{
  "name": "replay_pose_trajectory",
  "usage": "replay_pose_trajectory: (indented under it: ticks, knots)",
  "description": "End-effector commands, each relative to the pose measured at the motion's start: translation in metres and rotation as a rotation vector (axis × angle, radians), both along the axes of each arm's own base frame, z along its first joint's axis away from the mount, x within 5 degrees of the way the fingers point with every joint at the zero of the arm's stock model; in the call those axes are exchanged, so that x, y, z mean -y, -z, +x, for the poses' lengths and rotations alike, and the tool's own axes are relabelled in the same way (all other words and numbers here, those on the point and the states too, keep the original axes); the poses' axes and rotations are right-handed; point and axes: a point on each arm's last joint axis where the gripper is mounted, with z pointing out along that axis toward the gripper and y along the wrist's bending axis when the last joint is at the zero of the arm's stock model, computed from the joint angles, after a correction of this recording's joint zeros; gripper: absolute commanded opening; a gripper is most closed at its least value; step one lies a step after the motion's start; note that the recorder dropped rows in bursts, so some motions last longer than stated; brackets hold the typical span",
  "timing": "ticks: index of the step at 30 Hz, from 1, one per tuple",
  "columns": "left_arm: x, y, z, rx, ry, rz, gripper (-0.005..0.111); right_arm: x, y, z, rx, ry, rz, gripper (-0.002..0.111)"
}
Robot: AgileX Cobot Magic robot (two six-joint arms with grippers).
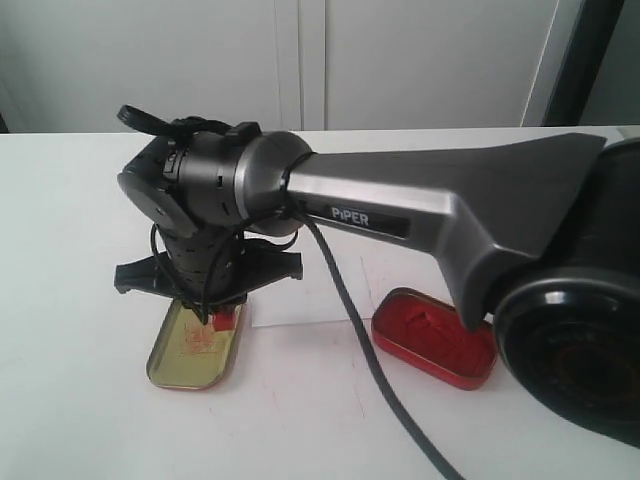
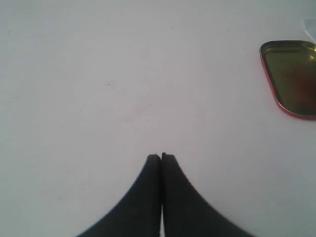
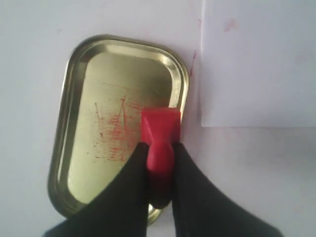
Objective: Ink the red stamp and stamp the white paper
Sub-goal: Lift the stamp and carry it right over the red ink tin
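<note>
My right gripper [image 3: 159, 148] is shut on the red stamp [image 3: 160, 133], holding it by its knob with the square base pointing away. The stamp hangs over the edge of the gold tin lid [image 3: 98, 98], which carries red ink smears. In the exterior view the stamp [image 1: 222, 320] shows under the right arm's wrist, at the lid [image 1: 190, 350]. The white paper [image 3: 256, 64] lies just beside the lid; in the exterior view a strip of the paper [image 1: 300, 290] shows behind the arm. My left gripper [image 2: 161, 156] is shut on nothing above bare tabletop.
The red tin of ink paste [image 1: 435, 338] sits open on the white table, right of the paper. The right arm [image 1: 420, 210] spans the middle of the scene, with a black cable [image 1: 370, 370] trailing down. The left wrist view catches the lid [image 2: 291, 76] at its edge.
</note>
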Motion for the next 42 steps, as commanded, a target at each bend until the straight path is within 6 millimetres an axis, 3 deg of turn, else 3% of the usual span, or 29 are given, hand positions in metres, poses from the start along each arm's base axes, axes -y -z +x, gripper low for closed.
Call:
replay_pose_trajectory:
  ticks: [1,5,12,25,42]
  knots:
    - [0.000,0.004,-0.001,-0.023,0.000,0.000,0.000,0.008,-0.015,0.004,0.038,-0.051,-0.036,0.000]
    - [0.000,0.004,-0.001,-0.023,0.000,0.000,0.000,0.021,-0.027,0.008,0.050,-0.089,-0.046,0.000]
    - [0.000,0.004,-0.001,-0.023,0.000,0.000,0.000,0.053,-0.026,0.012,0.029,-0.090,-0.022,0.000]
    - [0.000,0.004,-0.001,-0.023,0.000,0.000,0.000,0.146,-0.032,0.014,0.037,-0.025,-0.032,0.000]
    - [0.000,0.004,-0.001,-0.023,0.000,0.000,0.000,0.223,-0.017,0.007,-0.018,-0.020,-0.114,0.000]
